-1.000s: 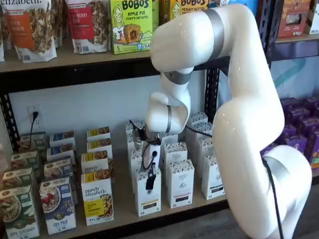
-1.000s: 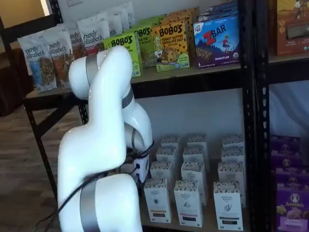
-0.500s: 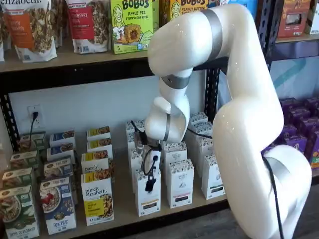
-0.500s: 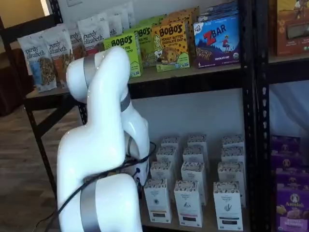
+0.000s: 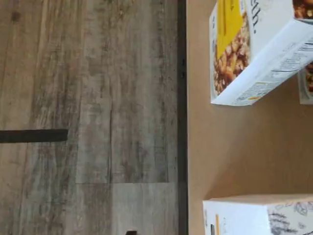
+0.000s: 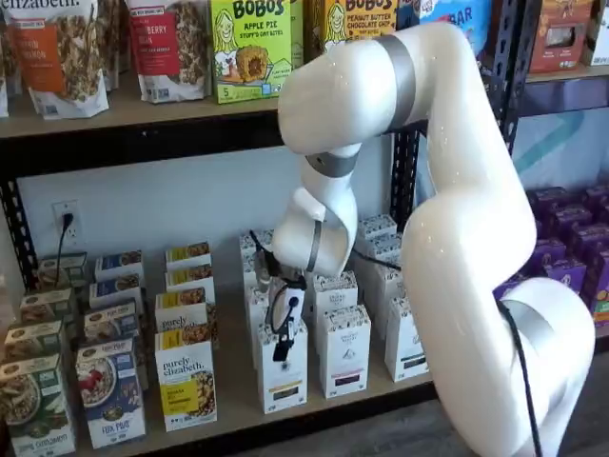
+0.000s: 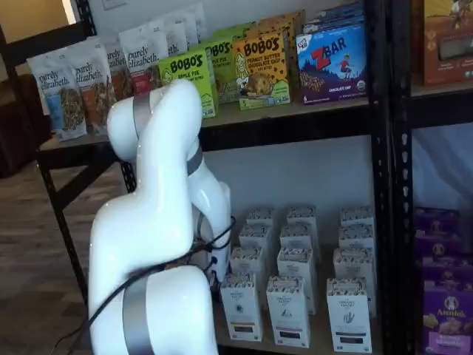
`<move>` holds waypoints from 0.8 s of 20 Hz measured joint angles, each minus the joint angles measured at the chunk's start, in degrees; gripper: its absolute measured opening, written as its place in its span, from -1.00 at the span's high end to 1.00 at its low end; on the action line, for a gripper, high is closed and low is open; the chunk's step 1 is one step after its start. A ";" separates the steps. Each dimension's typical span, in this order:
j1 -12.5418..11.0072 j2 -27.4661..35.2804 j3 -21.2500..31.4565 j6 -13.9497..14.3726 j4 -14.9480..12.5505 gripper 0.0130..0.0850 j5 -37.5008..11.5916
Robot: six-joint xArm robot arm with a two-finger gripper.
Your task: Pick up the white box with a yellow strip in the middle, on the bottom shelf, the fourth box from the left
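- The white arm (image 6: 457, 219) fills the middle of both shelf views, standing between the cameras and the bottom shelf (image 6: 238, 381); in one shelf view its bulk (image 7: 159, 222) hides everything at 9 o'clock of the plain white cartons.
- The top shelf (image 6: 124, 114) carries purely elizabeth granola bags (image 6: 57, 52), a green BOBO'S "apple pie" box (image 6: 249, 48), an orange BOBO'S "peanut butter chocolate chip" box (image 7: 261, 68) and a blue ZBAR box (image 7: 332, 59).
- Purple boxes (image 6: 571, 248) stand on the neighbouring rack at 3 o'clock.
- Plain white cartons with patterned tops (image 6: 344, 347) stand in rows at 3 o'clock of the gripper.
- Another box (image 6: 186, 379) stands at the front of the bottom shelf: white, with "purely elizabeth" printed above a yellow band and a granola picture. The wrist view shows it (image 5: 254, 49) tilted on the tan shelf board, yellow panel and fine print facing the camera.
- At 9 o'clock of it stands a blue-and-white cereal box (image 6: 109, 390).
- The gripper (image 6: 283, 347) hangs in front of a white carton (image 6: 283, 376), the task's box; whether the black fingers are apart or together, I cannot tell.
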 joint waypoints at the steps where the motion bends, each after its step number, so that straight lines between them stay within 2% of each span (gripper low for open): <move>1: -0.08 0.35 -0.53 -0.09 0.06 -1.00 0.07; 4: -0.35 1.44 -2.28 0.03 -0.18 -1.00 0.33; 12: -1.48 5.14 -7.37 2.12 -3.27 -1.00 0.52; 16: -2.33 6.87 -9.80 2.21 -4.11 -1.00 1.03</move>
